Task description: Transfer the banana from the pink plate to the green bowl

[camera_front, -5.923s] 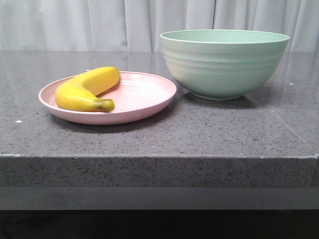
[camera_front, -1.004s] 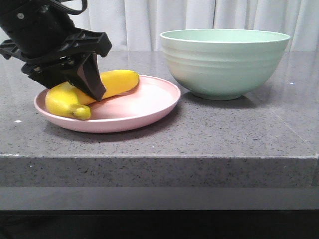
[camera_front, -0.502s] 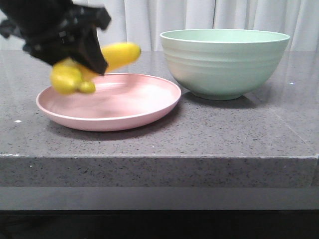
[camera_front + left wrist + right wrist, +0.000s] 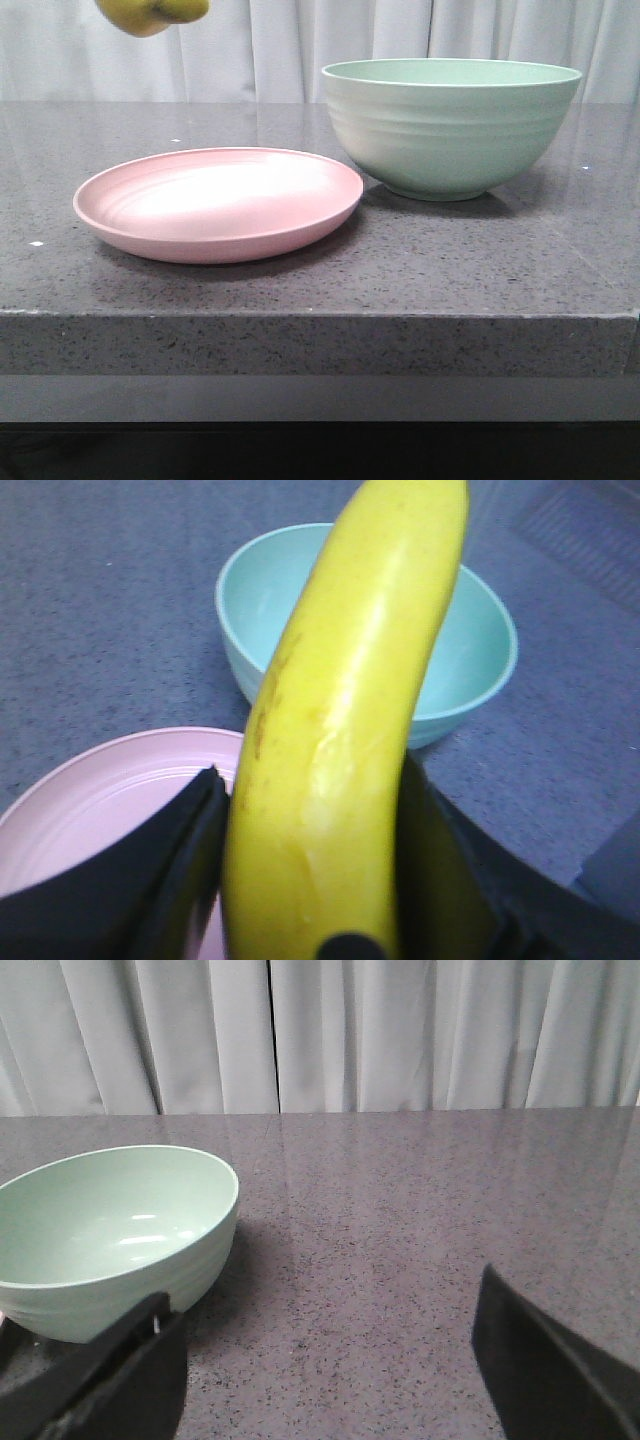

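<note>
Two dishes sit on the grey speckled desk (image 4: 400, 270): the pink plate (image 4: 219, 203), bare, and the green bowl (image 4: 450, 125) just beside it on the right. The banana (image 4: 345, 730) is up in the air, clamped between the dark fingers (image 4: 170, 865) of the left hand (image 4: 310, 880); only its lower end shows at the front view's top edge. The right hand (image 4: 330, 1360) hangs near the bowl, its fingers spread wide apart.

On the surface (image 4: 300, 290) the plate (image 4: 218, 203) lies at the left and the bowl (image 4: 450, 125) stands just right of it, slightly behind. The banana (image 4: 152, 13) is high above the plate's left part, between the left gripper's (image 4: 310, 865) jaws.
</note>
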`<act>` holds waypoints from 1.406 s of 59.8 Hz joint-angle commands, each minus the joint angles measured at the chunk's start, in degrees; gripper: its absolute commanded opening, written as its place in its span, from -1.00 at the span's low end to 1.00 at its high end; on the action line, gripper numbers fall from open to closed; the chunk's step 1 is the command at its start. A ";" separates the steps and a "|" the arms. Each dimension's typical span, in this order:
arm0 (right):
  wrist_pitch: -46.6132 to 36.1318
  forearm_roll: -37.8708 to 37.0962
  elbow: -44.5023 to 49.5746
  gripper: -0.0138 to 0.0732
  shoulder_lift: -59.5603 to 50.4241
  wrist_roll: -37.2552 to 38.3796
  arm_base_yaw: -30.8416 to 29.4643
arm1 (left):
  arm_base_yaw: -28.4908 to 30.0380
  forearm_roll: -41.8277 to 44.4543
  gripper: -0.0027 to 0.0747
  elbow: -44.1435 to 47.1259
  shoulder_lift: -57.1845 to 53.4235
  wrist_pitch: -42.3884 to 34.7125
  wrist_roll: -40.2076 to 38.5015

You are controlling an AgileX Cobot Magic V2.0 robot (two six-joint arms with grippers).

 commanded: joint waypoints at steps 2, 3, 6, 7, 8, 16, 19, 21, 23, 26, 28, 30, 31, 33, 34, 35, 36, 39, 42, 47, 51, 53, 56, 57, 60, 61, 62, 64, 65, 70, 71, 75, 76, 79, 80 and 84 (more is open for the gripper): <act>-4.69 0.49 -1.97 0.70 1.05 -0.56 -0.34 | -3.40 -0.78 -0.18 1.50 -3.84 -8.55 0.08; -4.69 1.07 -1.97 0.70 1.11 -0.56 -0.34 | -3.77 -0.78 -0.18 1.75 -4.02 -8.55 0.08; -4.69 4.09 -1.97 0.70 1.42 -0.56 -0.28 | -4.82 -0.78 -0.18 2.22 -4.54 -8.55 0.08; -4.63 5.03 -1.97 0.70 1.58 -0.56 -0.21 | -5.30 -0.78 -0.18 2.38 -4.56 -8.45 0.08; -4.63 6.04 -1.97 0.70 1.76 -0.56 -0.21 | -5.63 -0.78 -0.18 2.61 -4.56 -8.45 0.08; -3.02 15.67 -3.32 0.70 6.31 -0.56 1.73 | -8.00 -0.78 -0.18 2.71 -4.56 -8.69 0.08; -1.93 18.52 -4.55 0.70 8.76 -0.56 3.13 | -8.13 -0.78 -0.18 2.71 -4.56 -8.99 0.08; -1.68 20.02 -5.50 0.70 10.24 -0.56 4.15 | -8.13 -0.78 -0.18 2.71 -4.56 -9.14 0.08; -1.62 21.87 -6.26 0.70 12.08 -0.56 5.62 | -8.13 -0.78 -0.18 2.71 -4.56 -9.14 0.08; -1.94 24.32 -7.60 0.70 14.54 -0.56 7.95 | -8.13 -0.78 -0.18 2.71 -4.56 -9.24 0.08; -2.32 25.66 -8.34 0.70 15.83 -0.56 9.41 | -8.02 -0.78 -0.18 2.71 -4.56 -9.24 0.08; -2.87 26.93 -9.18 0.70 17.06 -0.57 10.96 | -8.02 -0.78 -0.18 2.71 -4.56 -9.24 0.08; -3.37 27.79 -9.51 0.70 17.90 -0.57 12.19 | -8.02 -0.78 -0.18 2.71 -4.56 -9.24 0.08; -4.20 28.64 -10.25 0.70 18.97 -0.57 14.34 | -8.02 -0.78 -0.18 2.71 -4.56 -9.24 0.08; -4.93 29.21 -10.52 0.70 19.79 -0.57 15.22 | -8.02 -0.78 -0.18 2.71 -4.56 -9.24 0.08; -5.46 29.57 -10.92 0.70 20.30 -0.57 16.56 | -8.02 -0.78 -0.18 2.71 -4.56 -9.24 0.08; -6.24 30.01 -11.18 0.70 21.10 -0.57 17.44 | -8.02 -0.78 -0.18 2.71 -4.56 -9.24 0.08; -8.14 30.71 -12.09 0.70 23.00 -0.57 20.59 | -8.02 -0.78 -0.18 2.71 -4.56 -9.24 0.08; -10.89 31.52 -13.24 0.70 25.81 -0.57 24.91 | -8.02 -0.78 -0.18 2.71 -4.56 -9.24 0.08; -13.74 32.12 -14.41 0.70 28.94 -0.57 29.20 | -8.02 -0.78 -0.18 2.71 -4.56 -9.24 0.08; -15.87 32.12 -15.46 0.70 31.42 -0.57 32.26 | -8.02 -0.78 -0.18 2.71 -4.46 -9.24 0.08; -16.98 32.12 -16.10 0.70 32.90 -0.57 33.82 | -8.02 -0.78 -0.18 2.71 -4.46 -9.24 0.08; -18.34 32.12 -17.18 0.70 34.84 -0.57 35.80 | -8.02 -0.78 -0.18 2.71 -4.46 -9.24 0.08; -18.75 32.12 -17.50 0.70 35.40 -0.57 36.31 | -8.02 -0.78 -0.18 2.71 -4.46 -9.24 0.08; -20.06 32.12 -18.67 0.70 36.95 -0.57 37.70 | -8.02 -0.78 -0.18 2.71 -4.46 -9.24 0.08; -20.64 32.12 -19.05 0.70 37.67 -0.57 38.34 | -8.02 -0.78 -0.18 2.71 -4.46 -9.24 0.08; -20.99 32.12 -19.61 0.70 38.16 -0.57 38.72 | -8.02 -0.78 -0.18 2.71 -4.46 -9.24 0.08; -21.65 32.12 -20.40 0.70 39.36 -0.57 39.61 | -8.02 -0.78 -0.18 2.71 -4.46 -9.24 0.08; -21.91 32.12 -20.81 0.70 39.84 -0.57 39.91 | -8.02 -0.78 -0.18 2.71 -4.46 -9.24 0.08; -22.23 32.12 -23.29 0.70 42.49 -0.57 41.06 | -8.02 -0.78 -0.18 2.71 -4.46 -9.24 0.08; -22.23 32.12 -23.69 0.70 42.96 -0.57 41.18 | -8.02 -0.78 -0.18 2.71 -4.46 -9.24 0.08; -22.23 32.12 -25.21 0.70 45.05 -0.57 41.49 | -8.02 -0.78 -0.18 2.71 -4.46 -9.24 0.08; -22.23 32.12 -25.73 0.70 45.70 -0.57 41.68 | -8.02 -0.78 -0.18 2.71 -4.46 -9.24 0.08; -22.23 32.12 -26.94 0.70 47.00 -0.57 41.75 | -8.02 -0.78 -0.18 2.71 -4.46 -9.24 0.08; -22.23 32.12 -27.27 0.70 47.42 -0.57 41.75 | -8.02 -0.78 -0.18 2.71 -4.46 -9.24 0.08; -21.91 32.12 -28.49 0.70 49.17 -0.57 41.75 | -8.02 -0.78 -0.18 2.71 -4.46 -9.24 0.08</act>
